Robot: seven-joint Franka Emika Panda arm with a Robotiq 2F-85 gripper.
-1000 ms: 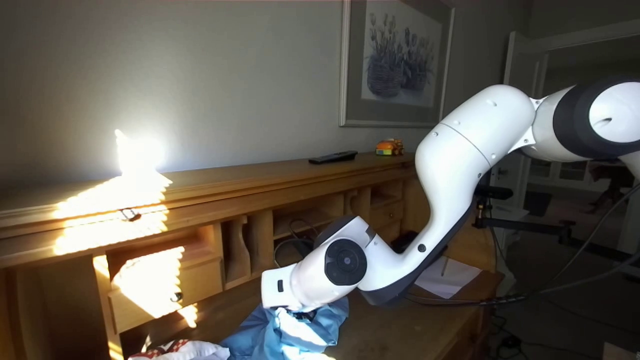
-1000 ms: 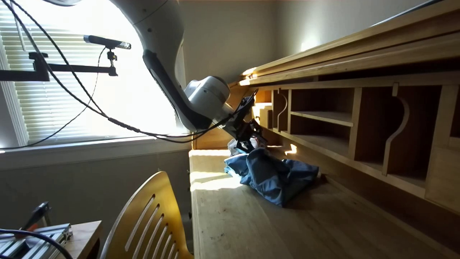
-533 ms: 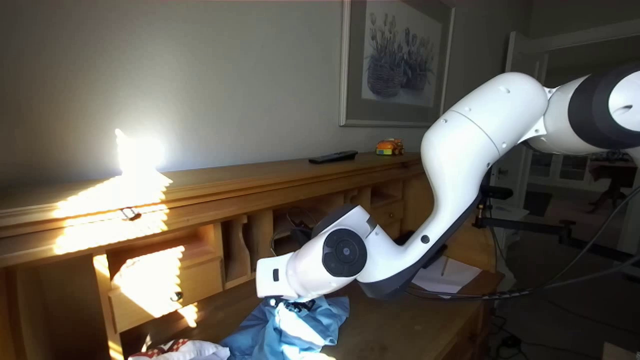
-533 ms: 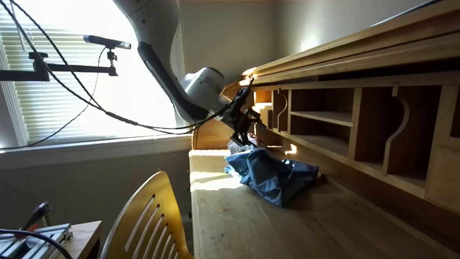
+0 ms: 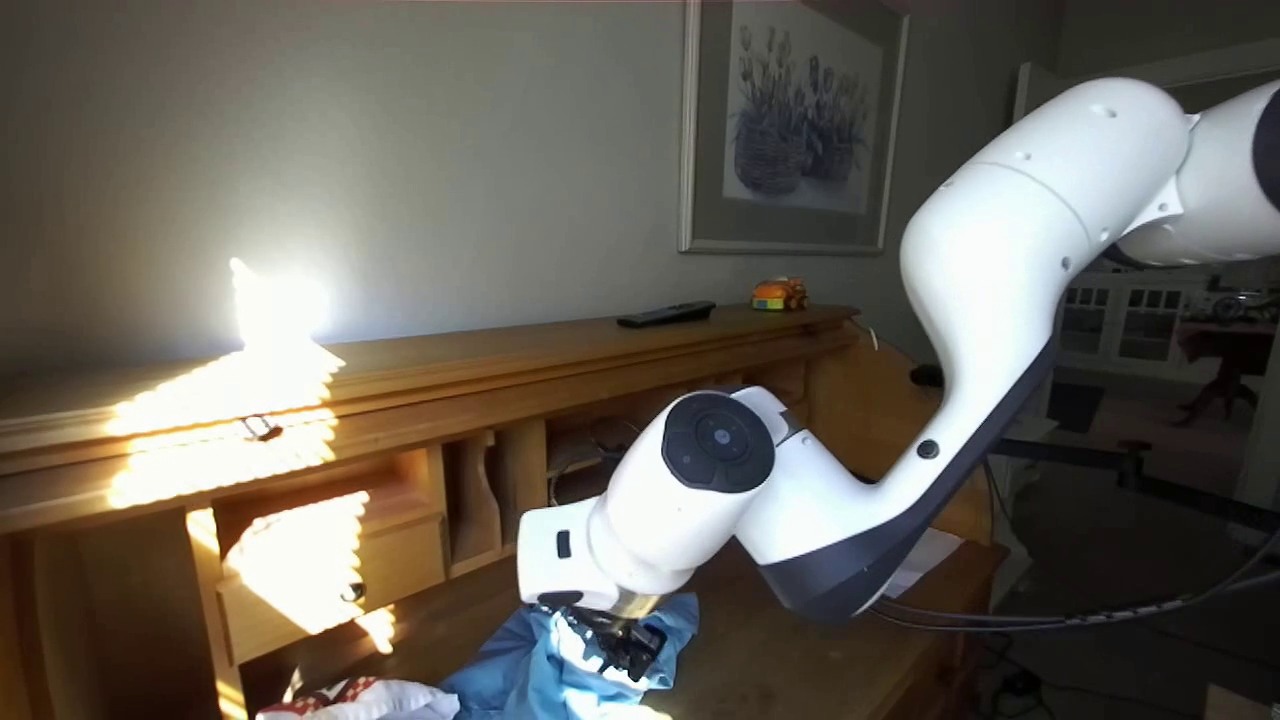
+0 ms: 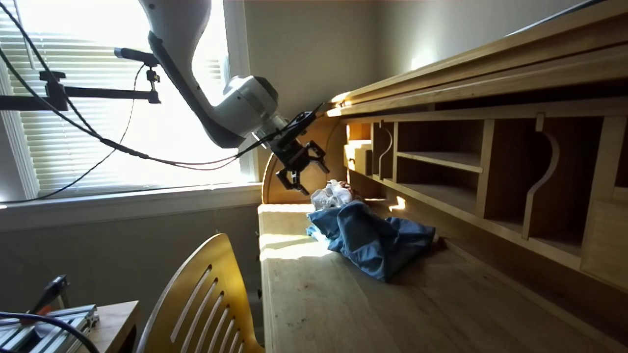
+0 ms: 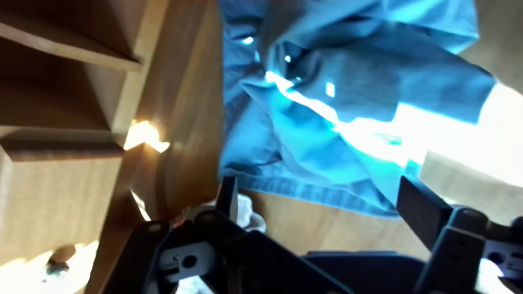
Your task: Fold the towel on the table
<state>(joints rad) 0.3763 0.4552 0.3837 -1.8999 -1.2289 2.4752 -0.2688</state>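
A blue towel (image 5: 530, 660) lies crumpled on the wooden desk (image 6: 343, 309). It shows in both exterior views (image 6: 373, 240), bunched up with folds on top. In the wrist view the towel (image 7: 351, 81) spreads ahead of my fingers, with a straight hem near the fingertips and a bright sun stripe across it. My gripper (image 7: 316, 190) is open, with nothing between the fingers. In an exterior view the gripper (image 6: 314, 180) hangs above the desk, apart from the towel's far end. In an exterior view the gripper (image 5: 625, 645) covers part of the towel.
A white and red bundle (image 6: 333, 196) lies beside the towel, near my left finger in the wrist view (image 7: 245, 212). Shelf compartments (image 6: 441, 162) line the desk's back. A yellow chair (image 6: 211, 294) stands at the front edge. Paper (image 5: 925, 560) lies on the desk's far end.
My gripper has risen off the towel's far end and moved back toward the window side, with its fingers now visibly apart. The towel lies as before.
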